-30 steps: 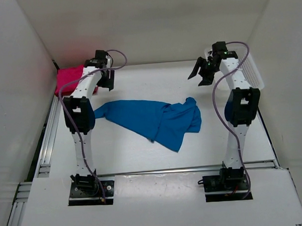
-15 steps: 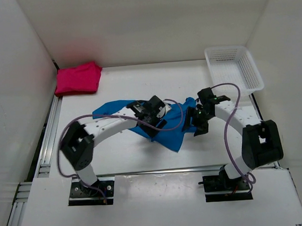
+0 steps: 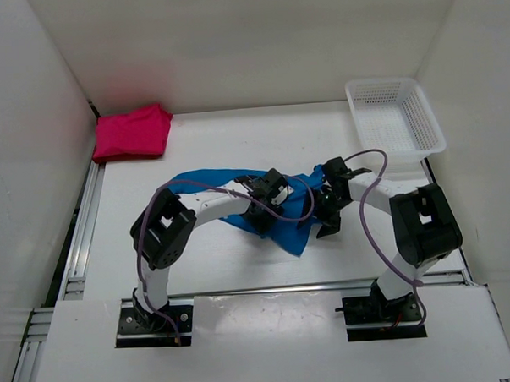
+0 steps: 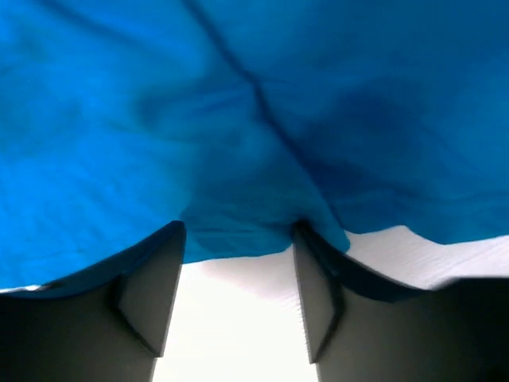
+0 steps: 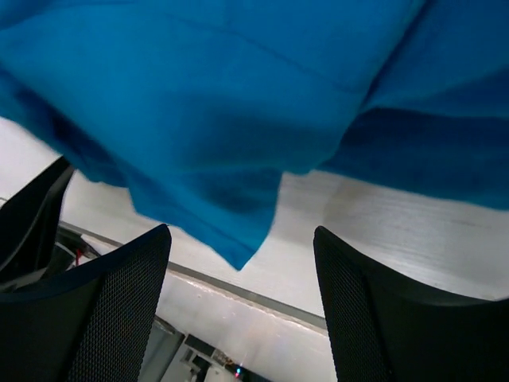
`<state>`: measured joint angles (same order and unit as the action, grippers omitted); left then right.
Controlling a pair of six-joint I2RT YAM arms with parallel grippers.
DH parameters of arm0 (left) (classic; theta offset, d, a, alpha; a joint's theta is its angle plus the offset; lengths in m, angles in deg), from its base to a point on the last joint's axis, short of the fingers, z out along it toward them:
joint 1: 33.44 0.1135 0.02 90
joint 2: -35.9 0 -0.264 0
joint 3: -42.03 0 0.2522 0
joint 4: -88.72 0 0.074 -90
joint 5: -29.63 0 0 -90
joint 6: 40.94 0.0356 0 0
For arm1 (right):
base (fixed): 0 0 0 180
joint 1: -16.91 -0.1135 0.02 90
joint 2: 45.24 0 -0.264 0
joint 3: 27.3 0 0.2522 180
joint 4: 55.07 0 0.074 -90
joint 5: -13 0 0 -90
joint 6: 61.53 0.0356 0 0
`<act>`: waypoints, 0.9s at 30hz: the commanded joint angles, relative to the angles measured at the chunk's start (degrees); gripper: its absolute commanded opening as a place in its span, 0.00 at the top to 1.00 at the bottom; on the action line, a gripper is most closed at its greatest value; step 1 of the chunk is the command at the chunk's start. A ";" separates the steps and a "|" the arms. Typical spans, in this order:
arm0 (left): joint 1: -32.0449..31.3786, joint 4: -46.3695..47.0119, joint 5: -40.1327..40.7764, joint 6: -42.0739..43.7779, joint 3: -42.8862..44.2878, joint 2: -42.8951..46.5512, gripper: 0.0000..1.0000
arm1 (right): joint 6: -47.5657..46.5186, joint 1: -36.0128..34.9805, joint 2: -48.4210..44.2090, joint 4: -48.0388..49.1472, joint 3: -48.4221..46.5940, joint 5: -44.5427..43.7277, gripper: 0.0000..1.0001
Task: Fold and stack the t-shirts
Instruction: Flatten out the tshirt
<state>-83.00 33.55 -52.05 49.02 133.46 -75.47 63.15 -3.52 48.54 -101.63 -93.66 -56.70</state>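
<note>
Looking down, we find the blue shirt (image 3: 286, 230) crumpled mid-table (image 3: 236, 141), left gripper (image 4: 238, 231) at its hem with jaws apart and nothing clamped, right gripper (image 5: 240, 239) at its right edge, jaws wide, holding nothing, pink shirt (image 3: 134, 133) folded far-left.

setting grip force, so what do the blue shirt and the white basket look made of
Blue shirt: soft, matte fabric, probably a cotton jersey knit; it lies in loose wrinkles and shows a stitched seam. White basket: looks like rigid moulded plastic, judging by its even mesh of holes and straight rim.
</note>
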 commanded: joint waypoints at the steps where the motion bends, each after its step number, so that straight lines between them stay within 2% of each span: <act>1: -0.62 1.42 -1.81 0.03 -0.93 -0.68 0.35 | 1.53 -1.02 2.37 0.63 0.47 -0.07 0.25; 2: -0.62 1.42 -1.81 0.03 -0.94 -0.69 0.53 | 1.53 -1.02 2.90 0.63 0.48 -0.08 0.28; 3: -0.02 1.42 -1.81 0.03 -1.55 -0.69 0.68 | 2.06 -0.50 3.77 1.59 1.00 -0.08 0.35; 4: -0.01 1.42 -1.81 0.03 -1.56 0.18 0.83 | 2.06 -0.49 3.78 2.81 1.01 0.79 0.59; 5: 0.77 1.42 -1.81 0.03 -1.56 0.80 0.90 | 2.58 -0.49 4.56 3.35 1.01 1.41 0.71; 8: 2.62 0.89 -1.81 0.03 -2.70 4.40 0.90 | 2.59 -0.49 4.57 3.97 0.40 2.47 1.00; 16: 12.64 -4.46 0.82 0.03 -9.99 20.12 0.90 | -3.38 7.58 -5.53 -1.65 3.89 -0.96 1.00; 18: 13.78 -7.53 -0.39 0.03 -10.52 21.89 0.85 | -5.31 9.70 -6.68 -2.97 4.52 -0.34 1.00; 20: 14.58 -9.39 -1.20 0.03 -10.52 23.91 0.78 | -6.37 10.49 -7.47 -3.76 5.31 -0.34 1.00; 23: 16.42 -8.87 2.39 0.03 -13.76 25.23 0.68 | -7.78 10.49 -8.78 -4.38 5.31 0.35 1.00; 24: 17.21 -8.17 5.45 0.03 -14.38 25.24 0.59 | -8.48 10.49 -8.79 -4.38 5.31 0.36 1.00; 25: 17.83 -7.47 6.70 0.03 -14.39 25.24 0.43 | -8.48 10.49 -9.48 -4.38 4.70 0.36 0.99; 27: 16.79 -6.94 6.71 0.03 -13.86 28.39 0.33 | -8.48 10.49 -9.49 -4.38 3.04 0.36 0.90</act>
<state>-66.43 26.29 -49.08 49.22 119.71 -51.10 56.94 7.02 41.22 -104.73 -88.64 -57.07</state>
